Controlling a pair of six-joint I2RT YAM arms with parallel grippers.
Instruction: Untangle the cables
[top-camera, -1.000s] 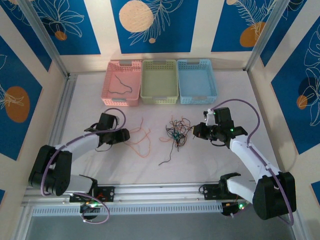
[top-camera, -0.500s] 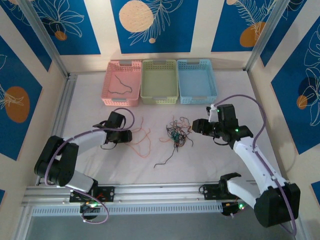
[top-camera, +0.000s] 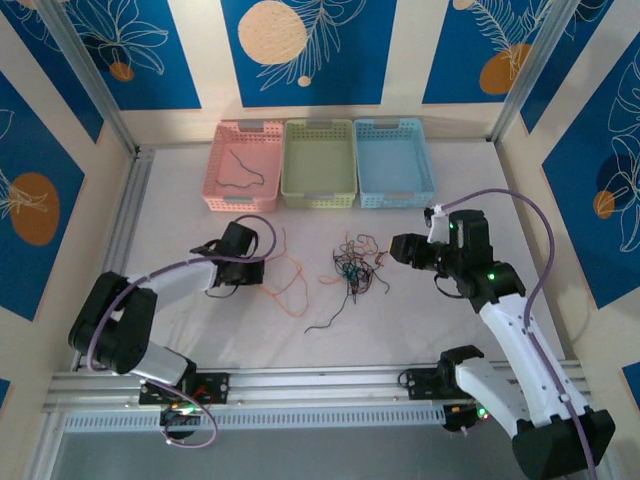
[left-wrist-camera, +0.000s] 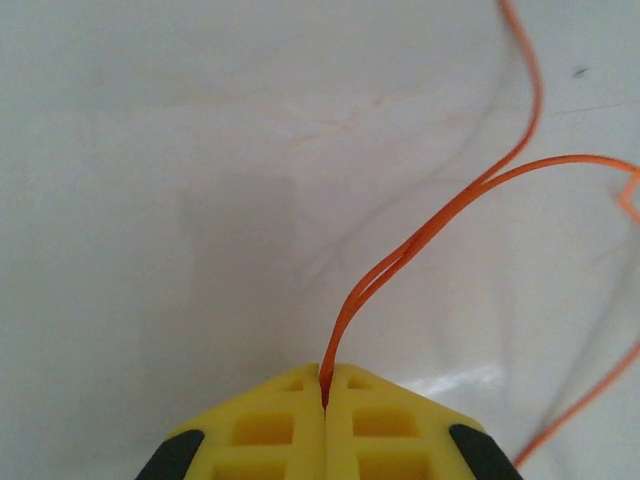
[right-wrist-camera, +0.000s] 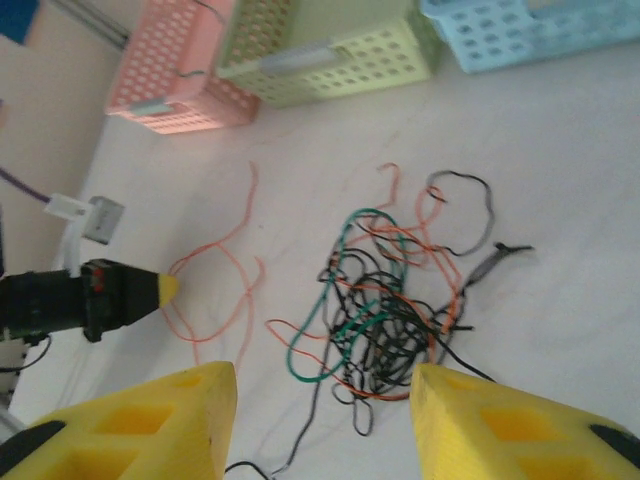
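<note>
The cables lie as a tangle (top-camera: 352, 268) of black, green and orange wires at mid-table, also seen in the right wrist view (right-wrist-camera: 395, 300). A loose orange cable (top-camera: 287, 282) curls to the left of it. My left gripper (top-camera: 262, 270) is shut on this orange cable (left-wrist-camera: 420, 240), which comes doubled out of the closed yellow tips (left-wrist-camera: 325, 385). My right gripper (top-camera: 396, 247) hovers just right of the tangle, open (right-wrist-camera: 322, 390), with nothing between its fingers (right-wrist-camera: 180, 410). One black wire trails from the tangle toward the front (top-camera: 322, 322).
Three baskets stand along the back: pink (top-camera: 215, 165) with a dark cable (top-camera: 242, 170) inside, green (top-camera: 318, 126) and blue (top-camera: 392, 125). Metal rails edge the table on the left (top-camera: 128, 215) and front (top-camera: 320, 375). The left gripper's tip (right-wrist-camera: 165, 288) shows in the right wrist view.
My left gripper has moved right and closed on the orange cable. My right gripper has opened and drawn back up and to the right, away from the tangle.
</note>
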